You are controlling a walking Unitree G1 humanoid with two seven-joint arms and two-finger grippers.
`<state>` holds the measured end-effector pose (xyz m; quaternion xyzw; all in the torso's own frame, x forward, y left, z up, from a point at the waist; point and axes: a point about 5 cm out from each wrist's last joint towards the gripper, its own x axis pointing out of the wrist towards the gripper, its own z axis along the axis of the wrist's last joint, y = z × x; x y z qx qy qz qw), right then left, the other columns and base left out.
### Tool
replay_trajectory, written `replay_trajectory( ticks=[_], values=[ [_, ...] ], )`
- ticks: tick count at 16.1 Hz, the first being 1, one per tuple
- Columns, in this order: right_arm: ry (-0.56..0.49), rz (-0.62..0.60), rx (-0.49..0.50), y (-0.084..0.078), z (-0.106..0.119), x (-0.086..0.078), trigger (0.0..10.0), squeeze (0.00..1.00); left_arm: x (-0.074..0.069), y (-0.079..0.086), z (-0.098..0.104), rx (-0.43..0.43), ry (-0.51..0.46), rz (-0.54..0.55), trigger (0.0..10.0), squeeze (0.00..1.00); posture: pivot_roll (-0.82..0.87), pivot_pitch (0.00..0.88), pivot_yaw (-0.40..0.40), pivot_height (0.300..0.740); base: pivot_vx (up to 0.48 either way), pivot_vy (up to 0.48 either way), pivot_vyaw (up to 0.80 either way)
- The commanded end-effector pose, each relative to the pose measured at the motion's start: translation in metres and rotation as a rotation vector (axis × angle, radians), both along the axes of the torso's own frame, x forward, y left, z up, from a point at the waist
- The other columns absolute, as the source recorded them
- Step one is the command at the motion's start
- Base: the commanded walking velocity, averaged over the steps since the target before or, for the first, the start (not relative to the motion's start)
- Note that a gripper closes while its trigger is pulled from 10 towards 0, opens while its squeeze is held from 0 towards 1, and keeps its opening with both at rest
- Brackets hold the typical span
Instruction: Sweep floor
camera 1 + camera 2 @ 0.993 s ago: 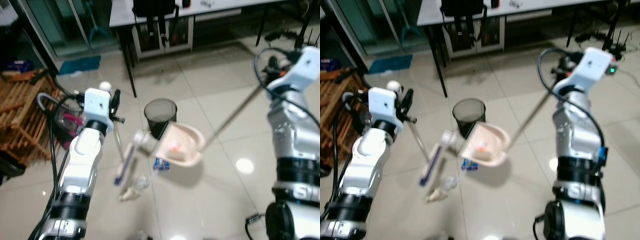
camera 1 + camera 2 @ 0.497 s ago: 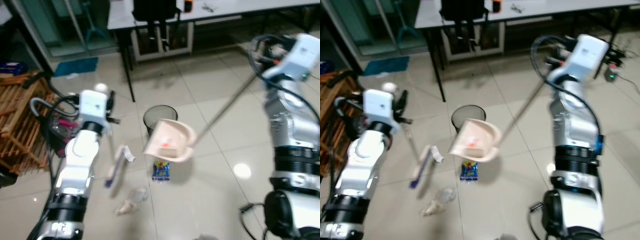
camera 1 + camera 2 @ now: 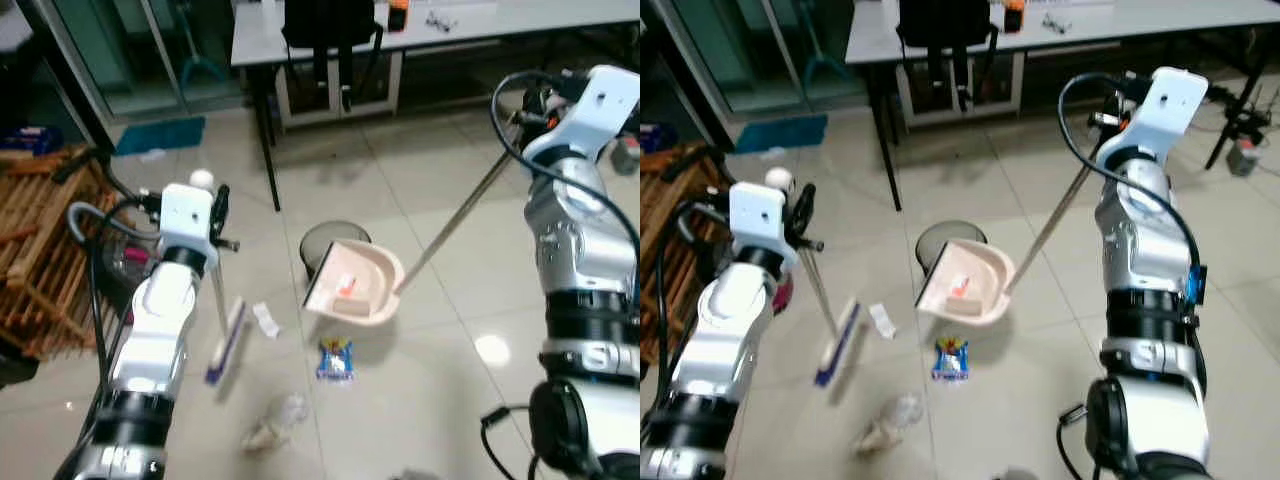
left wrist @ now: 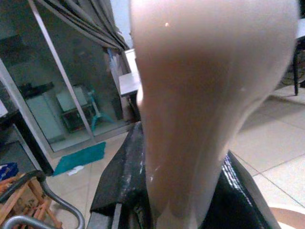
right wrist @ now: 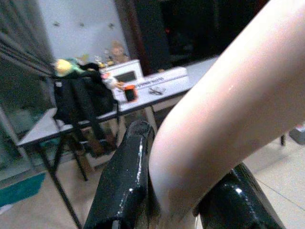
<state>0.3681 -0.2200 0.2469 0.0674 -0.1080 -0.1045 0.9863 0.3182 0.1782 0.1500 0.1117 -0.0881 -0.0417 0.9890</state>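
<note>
My left gripper (image 3: pixel 217 214) is shut on the thin handle of a broom (image 3: pixel 228 344), whose blue-and-white brush head hangs low over the tiles. My right gripper (image 3: pixel 543 96) is shut on the long handle of a pink dustpan (image 3: pixel 362 286). The pan is raised and roughly level, its mouth at the rim of a dark mesh bin (image 3: pixel 322 243), with a small orange scrap inside. Both wrist views show a pale handle end (image 4: pixel 200 95) (image 5: pixel 228 109) clamped between black fingers (image 4: pixel 119 191) (image 5: pixel 125 176). Litter lies on the floor: a white paper scrap (image 3: pixel 266 320), a blue packet (image 3: pixel 335 359) and crumpled plastic (image 3: pixel 276 420).
A grey table (image 3: pixel 300 40) with black legs stands behind the bin, a black bag hanging at it. A wooden rack (image 3: pixel 35 250) stands at the left. Cables and a small device (image 3: pixel 625 155) lie at the far right. Glossy tiles stretch ahead.
The camera has shifted. The dustpan has kept about the same tilt near the bin. The broom head has swung left, away from the pan, and the white scrap now lies on the tiles.
</note>
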Motion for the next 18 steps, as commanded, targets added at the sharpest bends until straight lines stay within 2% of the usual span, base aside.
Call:
replay_trajectory(
  ticks=[1,10,14,18],
  values=[
    [-0.096,-0.021,-0.008,-0.0034,0.0184,-0.0019,10.0,0.0,0.0027,-0.002,0.0141,0.012,-0.061,-0.009,10.0,0.0,-0.06,0.0,0.07,0.74,0.428,0.0,0.0],
    [-0.143,-0.052,-0.012,-0.007,0.0245,-0.0004,10.0,0.0,0.0015,-0.0034,0.0115,0.01,-0.058,-0.01,10.0,0.0,-0.06,0.0,0.061,0.74,0.425,0.0,0.0],
    [-0.14,-0.051,-0.021,-0.0065,0.0238,0.0007,10.0,0.0,0.0014,-0.0039,0.0113,0.01,-0.058,-0.011,10.0,0.0,-0.06,0.0,0.058,0.74,0.426,0.0,-0.58],
    [-0.145,-0.056,-0.03,-0.0067,0.0234,0.0009,10.0,0.0,0.0008,-0.0037,0.0107,0.01,-0.056,-0.01,10.0,0.0,-0.05,0.0,0.056,0.74,0.424,0.0,0.0]
  ],
)
